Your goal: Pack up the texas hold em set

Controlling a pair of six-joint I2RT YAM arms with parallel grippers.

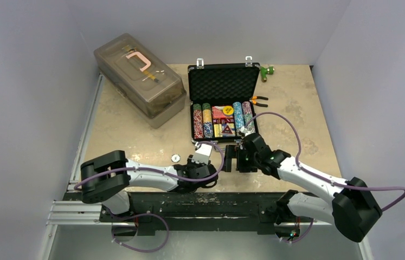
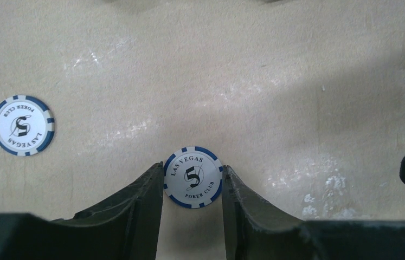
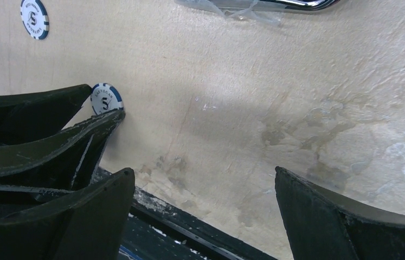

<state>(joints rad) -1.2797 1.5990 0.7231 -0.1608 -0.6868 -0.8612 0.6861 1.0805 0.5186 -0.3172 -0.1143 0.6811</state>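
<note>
Left fingers (image 2: 146,200): black tapered wedges of the left gripper (image 2: 192,170), clamped on the rim of the blue-and-white poker chip (image 2: 193,177), 1 pad at 9 o'clock and 1 at 3 o'clock.
Why this grip: the chip lies flat and thin, so squeezing across its width looks like the only purchase.
Chip: hard, smooth disc with a white face and blue edge blocks, printed "LAS VEGAS 5 POKER CLUB".
Second poker chip (image 2: 23,125): same pattern, flat and loose at 10 o'clock, well apart.
Right gripper (image 3: 203,172): fingers spread wide and empty, at 3 o'clock of the left one, probably keeping clear.
Table (image 2: 254,81): pale, mottled, scuffed.
Briefcase (image 1: 223,84): at 12 o'clock, open, with an egg-crate foam lid.
Chip rows (image 1: 203,122): stacked on edge in the tray, likely where the loose chips belong.
</note>
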